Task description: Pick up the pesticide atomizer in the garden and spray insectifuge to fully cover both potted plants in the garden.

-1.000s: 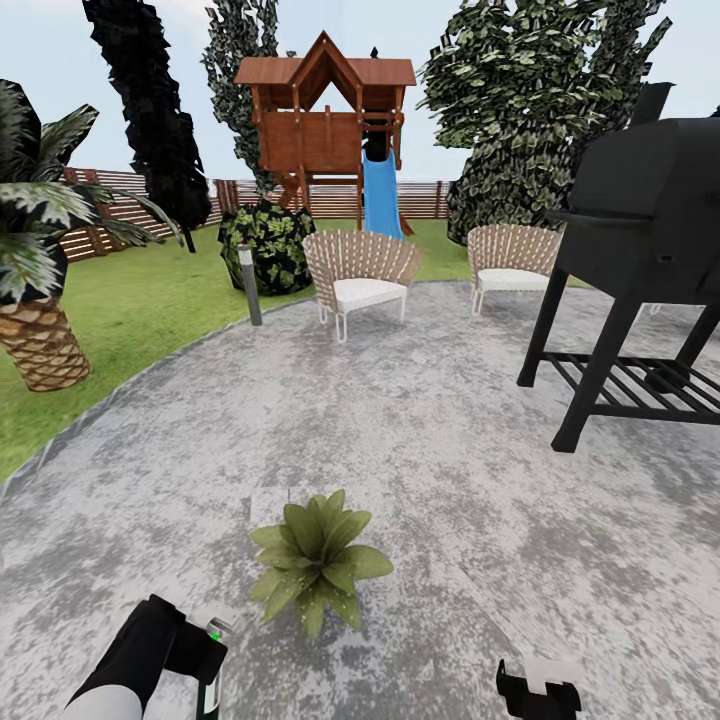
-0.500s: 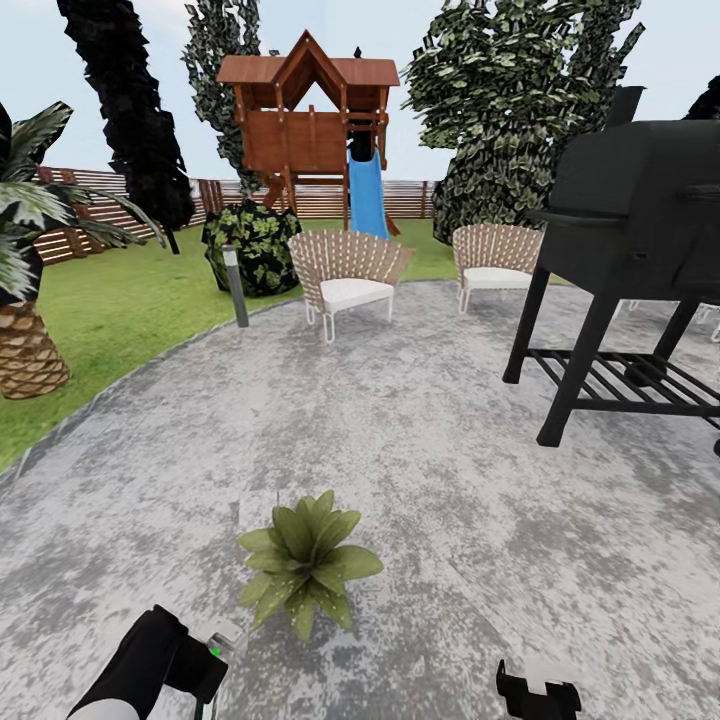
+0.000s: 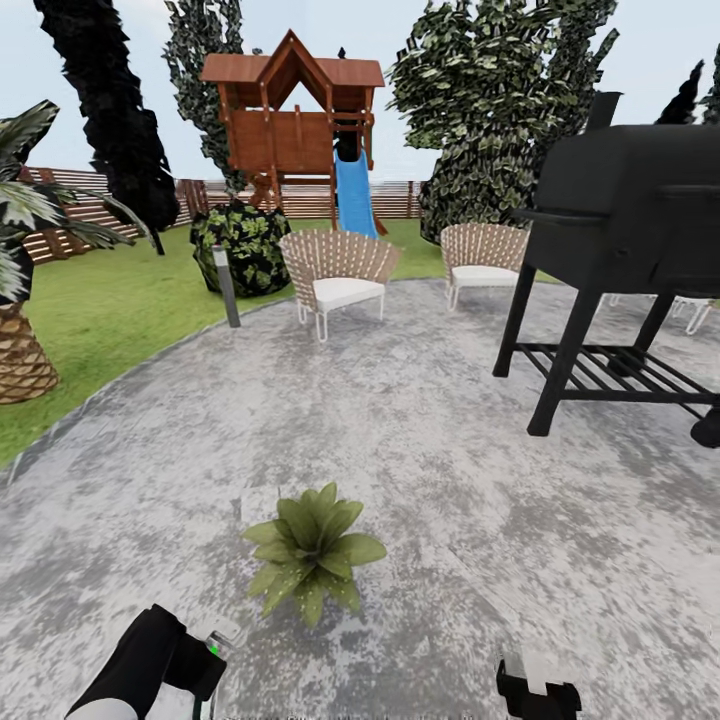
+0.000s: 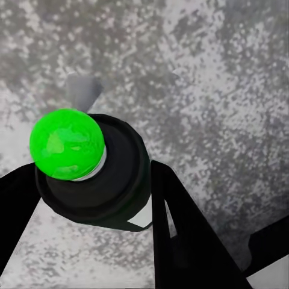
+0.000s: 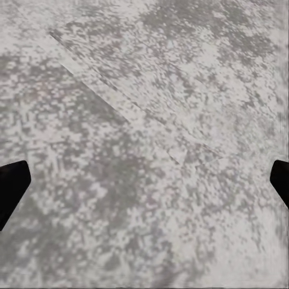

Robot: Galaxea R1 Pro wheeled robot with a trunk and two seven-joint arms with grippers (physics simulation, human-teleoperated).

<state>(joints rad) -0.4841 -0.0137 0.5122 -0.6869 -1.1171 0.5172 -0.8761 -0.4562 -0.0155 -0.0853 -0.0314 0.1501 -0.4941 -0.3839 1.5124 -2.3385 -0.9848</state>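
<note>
Left gripper (image 4: 90,198) clamped on pesticide atomizer (image 4: 90,174): dark body, bright green cap. Right gripper (image 5: 144,180) spread wide, empty.

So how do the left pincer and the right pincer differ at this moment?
The left pincer is closed on the pesticide atomizer, whose bright green tip points up, away from the patio; the right pincer is spread wide with nothing between its tips. In the head view the left one sits closer to the potted plant than the right. Both hang low over grey paving.
</note>
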